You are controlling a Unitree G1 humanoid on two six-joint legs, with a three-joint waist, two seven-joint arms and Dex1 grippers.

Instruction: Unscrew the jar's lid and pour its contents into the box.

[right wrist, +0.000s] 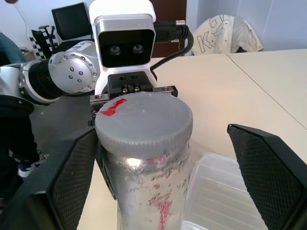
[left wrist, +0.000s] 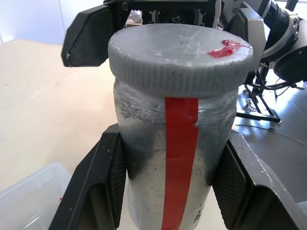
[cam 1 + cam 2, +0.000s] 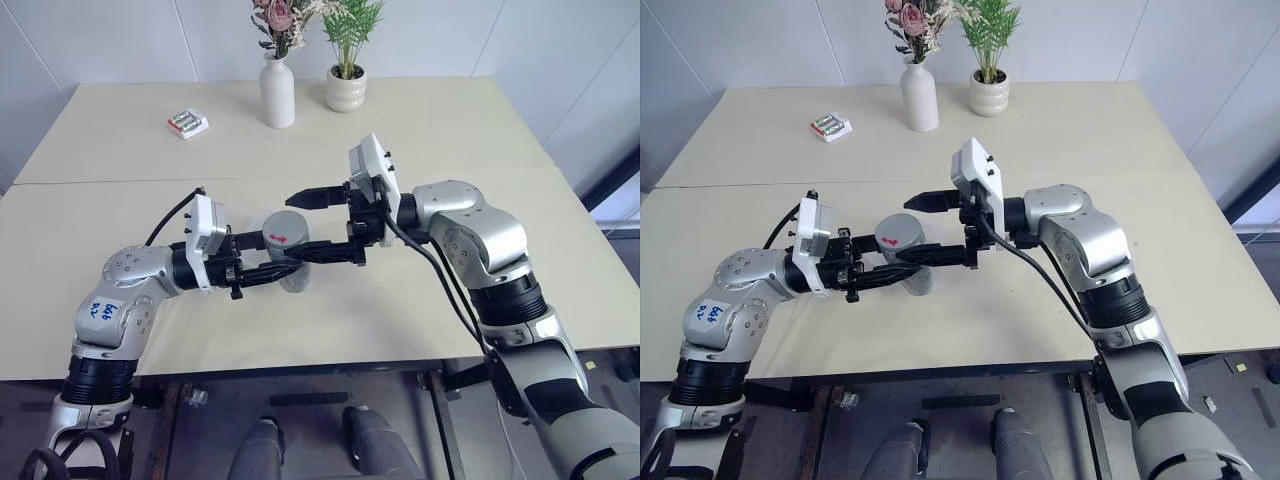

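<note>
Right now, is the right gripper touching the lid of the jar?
Apart. In the right wrist view, the right gripper stands open, with one finger clearly away from the grey lid.

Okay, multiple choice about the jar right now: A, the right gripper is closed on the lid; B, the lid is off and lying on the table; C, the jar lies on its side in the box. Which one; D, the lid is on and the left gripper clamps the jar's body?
D: the grey lid sits on the jar, whose body is pinched by the left gripper, while the right gripper stands wide open on either side of it.
</note>
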